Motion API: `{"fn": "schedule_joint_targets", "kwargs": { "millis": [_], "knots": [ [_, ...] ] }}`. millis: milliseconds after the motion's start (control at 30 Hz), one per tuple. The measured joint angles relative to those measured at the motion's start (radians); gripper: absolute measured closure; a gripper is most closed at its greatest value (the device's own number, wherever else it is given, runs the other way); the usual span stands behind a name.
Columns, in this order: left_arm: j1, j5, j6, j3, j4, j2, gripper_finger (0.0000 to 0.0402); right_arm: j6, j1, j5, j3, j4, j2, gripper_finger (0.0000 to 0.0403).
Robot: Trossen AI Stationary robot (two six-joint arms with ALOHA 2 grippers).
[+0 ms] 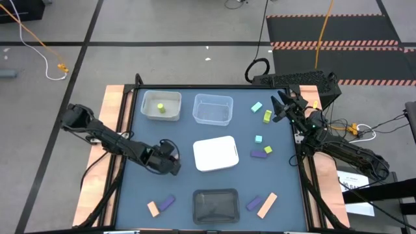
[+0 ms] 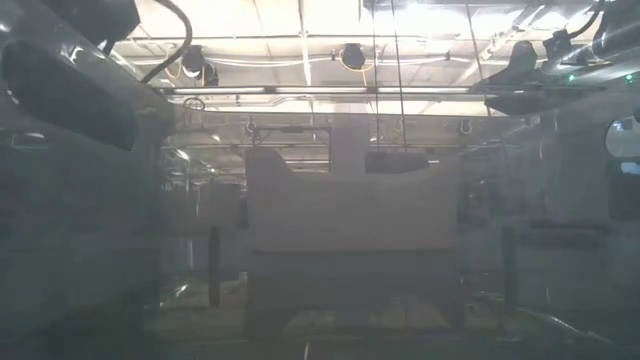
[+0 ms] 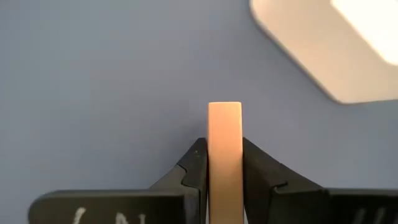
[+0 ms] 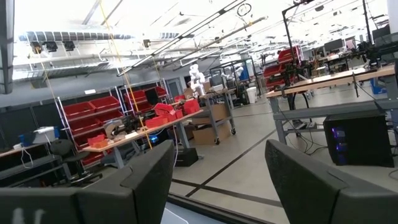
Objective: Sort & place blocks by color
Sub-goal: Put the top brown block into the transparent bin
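Observation:
My left gripper is over the blue mat just left of the white square tray, shut on a peach-orange bar. My right gripper is open and raised at the far right of the table, and its wrist view looks out into the room. Loose on the mat are mint and yellow-green blocks, then mint, yellow-green and purple. Near the front edge lie peach, purple, purple and peach. One yellow-green block rests in the far-left tray. My left gripper pinches the peach-orange bar between its two fingers, one on each long side face. The bar lies along the fingers and its free end sticks out past the fingertips toward the mat. The fingers point down from above. I cannot tell whether the bar touches the mat.
A pale tray and a clear tray sit at the far side and a dark tray at the near edge. The white tray's corner lies close to my left gripper. Wooden rails border the mat.

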Motion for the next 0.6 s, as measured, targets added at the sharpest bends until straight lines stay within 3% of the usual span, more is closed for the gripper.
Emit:
{"fn": "schedule_joint_targets", "kwargs": {
  "millis": [200,367,600],
  "knots": [
    [0.042,-0.056,0.151,0.064,0.009,-0.049,0.0344,0.0,0.0,0.0,0.0,0.0,0.0,0.0156],
    [0.079,-0.094,0.377,0.152,0.051,-0.089,0.0344,0.0,0.0,0.0,0.0,0.0,0.0,0.0156],
    [0.158,-0.121,0.791,0.179,0.374,-0.089,0.0344,0.0,0.0,0.0,0.0,-0.001,0.0,0.0156]
  ]
}}
